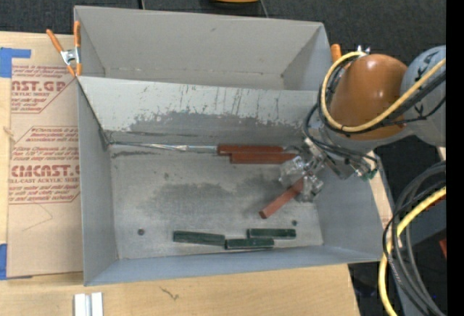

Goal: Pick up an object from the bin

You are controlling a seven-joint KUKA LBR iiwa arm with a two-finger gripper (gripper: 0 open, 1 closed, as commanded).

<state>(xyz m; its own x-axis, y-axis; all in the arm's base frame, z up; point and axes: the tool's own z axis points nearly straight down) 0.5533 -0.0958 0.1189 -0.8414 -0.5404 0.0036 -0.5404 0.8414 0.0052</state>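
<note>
Shows gripper point(307, 178) at the 3 o'clock side of the bin point(203, 53), jaw state impossible to tell, with short red-brown stick point(278, 204) starting just beside it, long axis running toward 7 o'clock.

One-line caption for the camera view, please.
Tool at the right of the bin, at the upper end of a tilted red-brown stick; dark green sticks along the front.
</note>
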